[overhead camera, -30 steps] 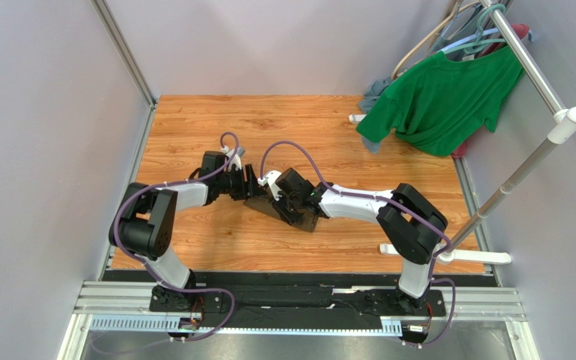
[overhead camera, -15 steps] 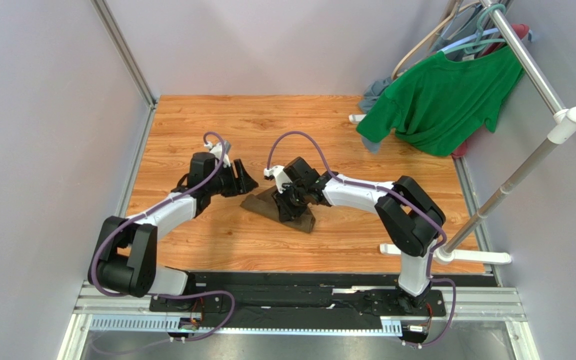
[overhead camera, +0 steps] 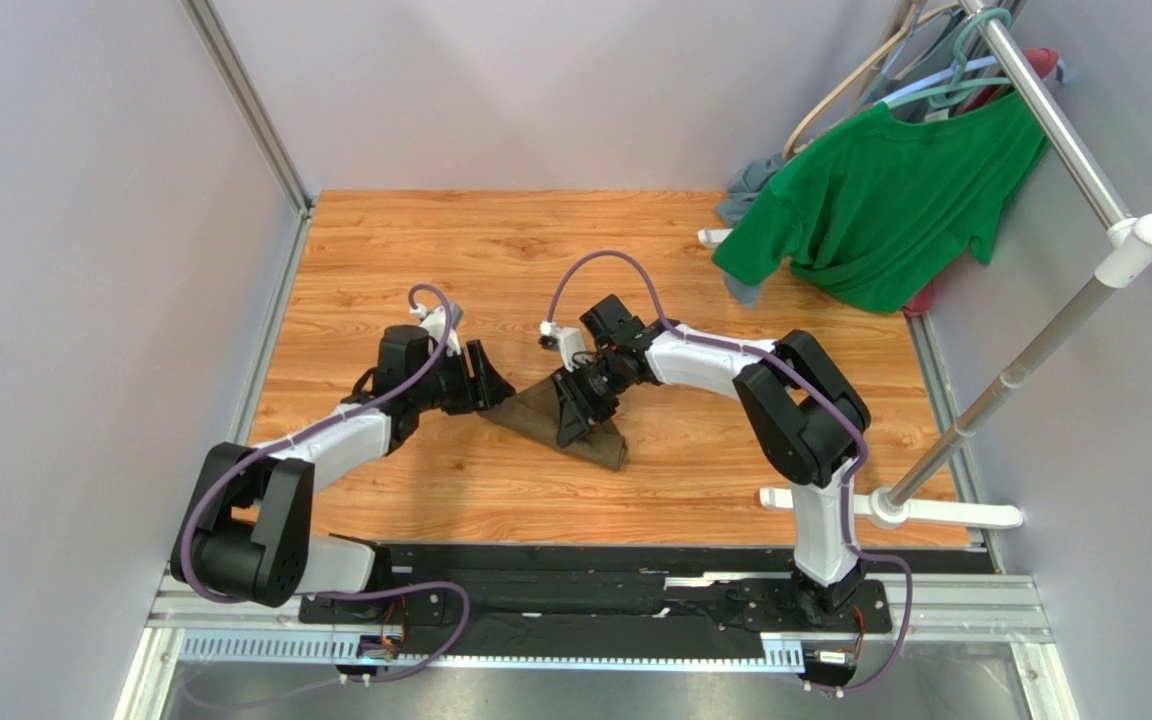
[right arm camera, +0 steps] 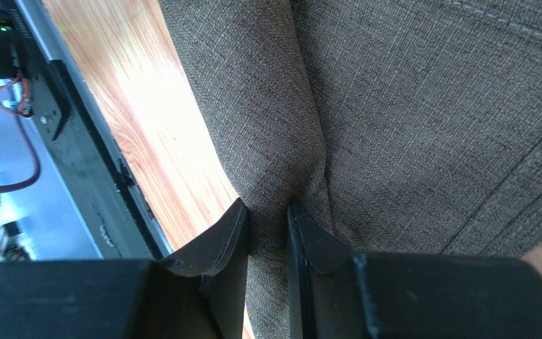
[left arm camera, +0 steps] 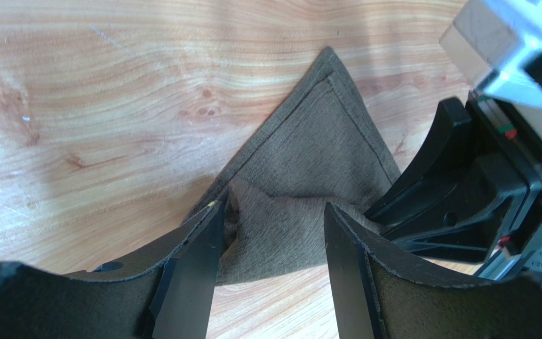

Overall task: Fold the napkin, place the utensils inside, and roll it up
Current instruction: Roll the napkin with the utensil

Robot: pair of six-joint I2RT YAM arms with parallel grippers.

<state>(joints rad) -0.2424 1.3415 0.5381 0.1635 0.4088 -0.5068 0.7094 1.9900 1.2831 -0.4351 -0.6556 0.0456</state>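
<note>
Lying centre-frame on the wood-grain table (overhead camera: 387, 255), the coarse-woven olive napkin (overhead camera: 597, 440) forms a creased triangle with a stitched hem; the right gripper (right arm camera: 267, 209) is clenched on a raised pleat, the left gripper (left arm camera: 272, 215) spread wide astride a soft hump

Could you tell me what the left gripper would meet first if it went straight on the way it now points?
The napkin: a raised fold lies just ahead, between the open fingers of the left gripper. Behind it, probably, the right gripper, pinching the same cloth.
</note>
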